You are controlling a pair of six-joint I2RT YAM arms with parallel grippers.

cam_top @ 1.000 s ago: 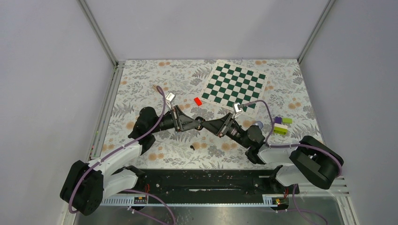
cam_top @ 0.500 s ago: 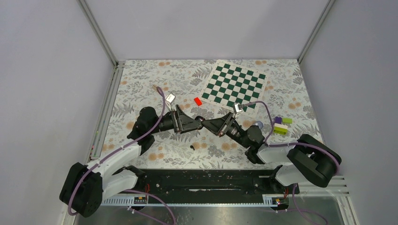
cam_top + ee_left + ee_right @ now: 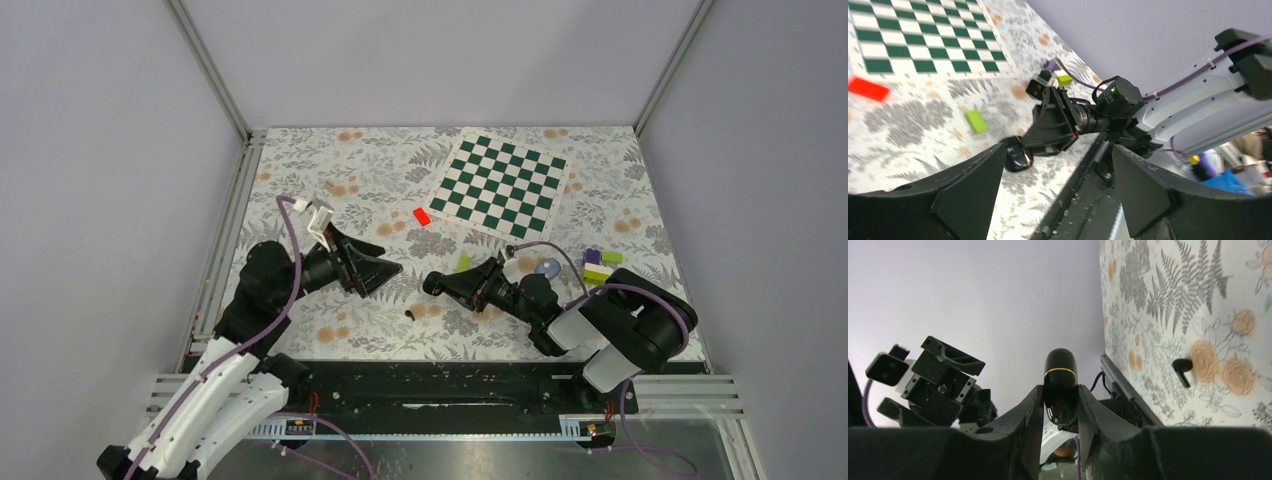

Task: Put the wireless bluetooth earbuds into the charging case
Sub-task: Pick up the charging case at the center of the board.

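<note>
Black charging case point(image 3: 1060, 367) in right gripper point(image 3: 1060, 392)

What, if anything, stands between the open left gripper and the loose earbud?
Nothing visible does: the earbud lies alone on the floral cloth near the left gripper; the charging case, in the right gripper, sits aside.

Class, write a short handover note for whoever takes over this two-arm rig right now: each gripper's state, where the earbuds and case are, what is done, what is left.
Left gripper: fingers open, empty, clear of the case.
Right gripper: fingers shut on the charging case, near the middle of the table.
One earbud lies loose on the table, just on the near side of the case. No other is visible; whether it sits inside the case cannot be told.
Done: case grasped.
Left: pick up the loose earbud, seat it in the case, and account for the other.
</note>
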